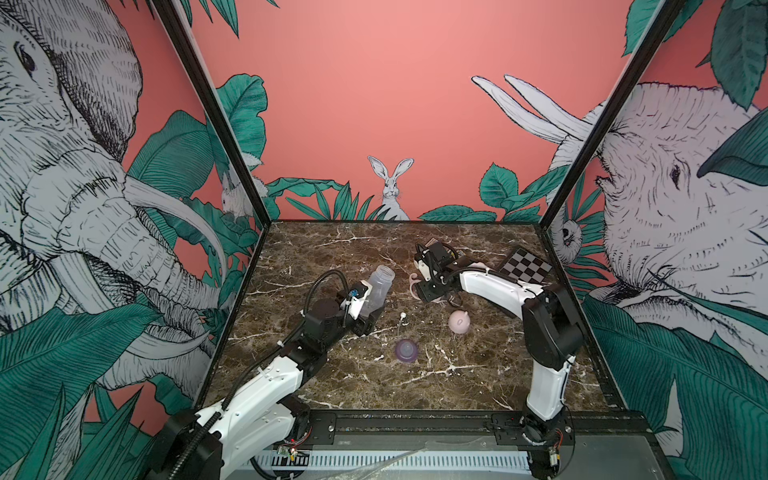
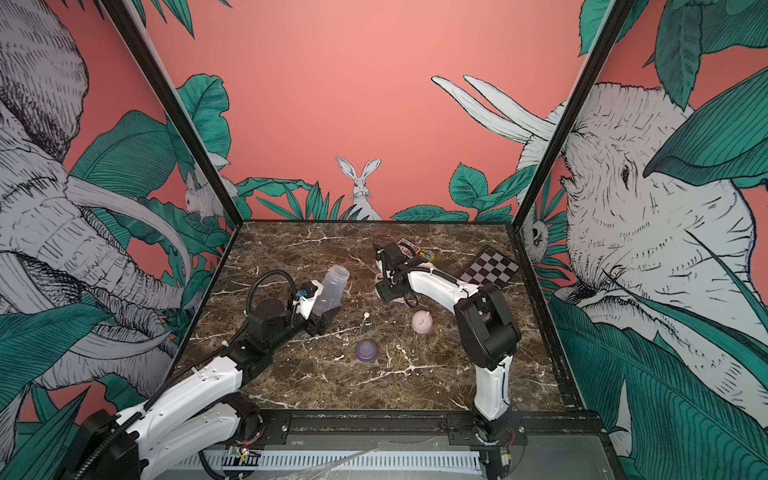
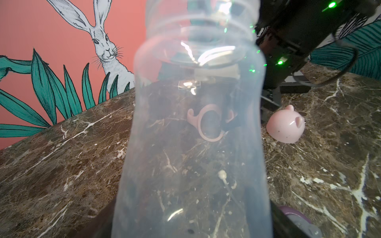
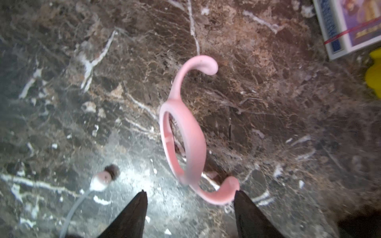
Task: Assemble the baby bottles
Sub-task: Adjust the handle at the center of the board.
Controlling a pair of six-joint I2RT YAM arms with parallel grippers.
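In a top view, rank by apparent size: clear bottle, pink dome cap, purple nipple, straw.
1. clear bottle, plainly largest.
2. pink dome cap and purple nipple: about alike, not ranked.
3. straw.

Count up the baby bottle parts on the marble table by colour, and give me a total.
Pink: 2 (two-handled plastic collar ring, eared dome cap)
Purple: 1 (translucent nipple)
Clear: 2 (plastic bottle, thin straw)
Total: 5
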